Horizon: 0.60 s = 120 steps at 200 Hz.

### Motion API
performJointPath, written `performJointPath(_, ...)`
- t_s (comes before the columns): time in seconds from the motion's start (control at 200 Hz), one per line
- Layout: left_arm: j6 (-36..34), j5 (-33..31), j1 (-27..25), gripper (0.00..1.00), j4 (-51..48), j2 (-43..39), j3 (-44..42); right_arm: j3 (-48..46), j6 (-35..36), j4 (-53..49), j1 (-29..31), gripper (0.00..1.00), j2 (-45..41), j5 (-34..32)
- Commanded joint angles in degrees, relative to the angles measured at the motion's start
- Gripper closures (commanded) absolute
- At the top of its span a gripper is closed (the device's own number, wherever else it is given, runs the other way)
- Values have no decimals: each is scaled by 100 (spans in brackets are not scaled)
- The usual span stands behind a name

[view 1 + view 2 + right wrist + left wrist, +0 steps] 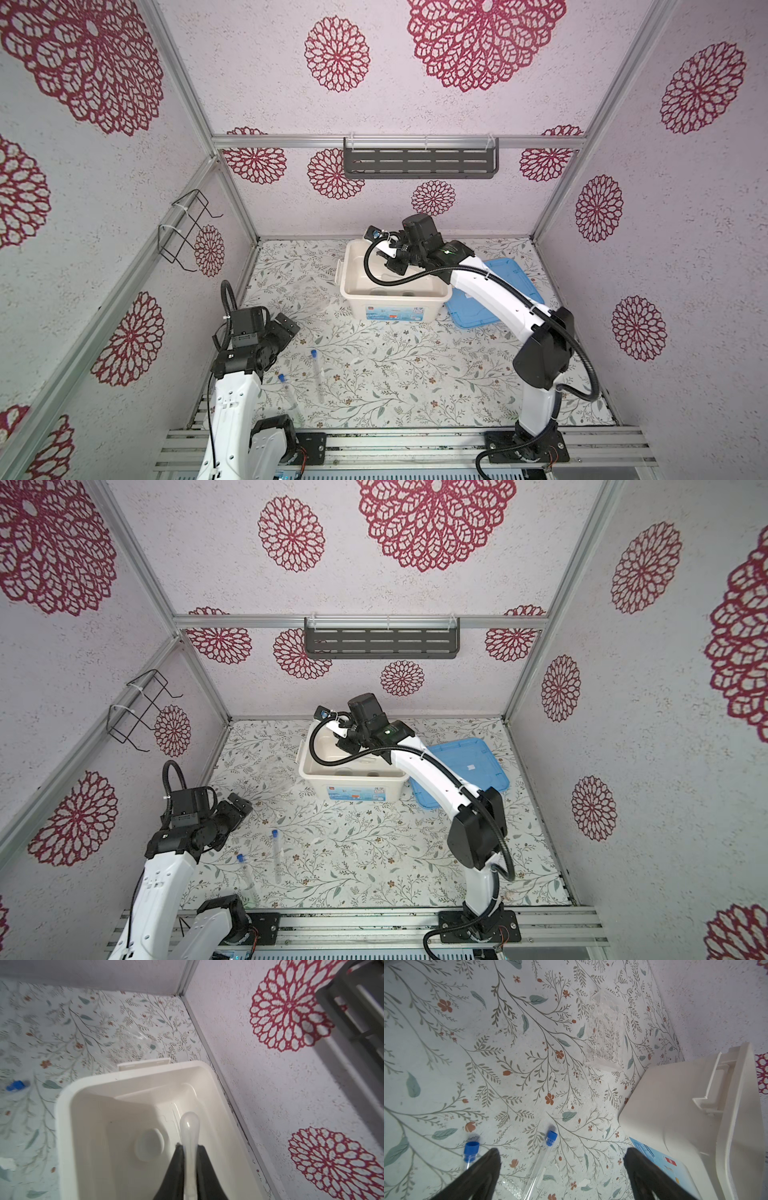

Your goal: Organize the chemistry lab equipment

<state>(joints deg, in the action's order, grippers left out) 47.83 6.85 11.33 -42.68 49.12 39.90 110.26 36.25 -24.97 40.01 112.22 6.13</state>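
Note:
Two slim clear tubes with blue caps (317, 376) (289, 395) lie on the floral table at the front left, also in the left wrist view (538, 1167) (471, 1149). My left gripper (562, 1152) (286, 326) hangs open above the table just behind them, holding nothing. The clear tube rack (607, 1030) stands further back, left of the white bin (395, 296). My right gripper (189, 1146) (392, 266) is over the bin, shut on a thin pale stick-like piece (189, 1126) with a rounded bulb end. A white round dish (149, 1144) lies on the bin's floor.
A blue lid (511, 274) lies flat right of the bin, partly under my right arm. A grey slotted shelf (419, 162) hangs on the back wall and a black wire holder (187, 228) on the left wall. The bin stands close to the back wall.

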Motion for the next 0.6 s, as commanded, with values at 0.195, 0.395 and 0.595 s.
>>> performJointPath(0.195, 44, 18, 54, 3, -265, 2, 138, 558, 1046, 361, -248, 83, 1192, -694)
performJointPath(0.395, 59, 50, 53, 3, -264, 48, 34, 947, 1007, 446, -424, 81, 1839, -567)
performJointPath(0.595, 191, 236, 54, 3, -237, 174, -38, 1011, 799, 572, -432, 76, 2165, -532)
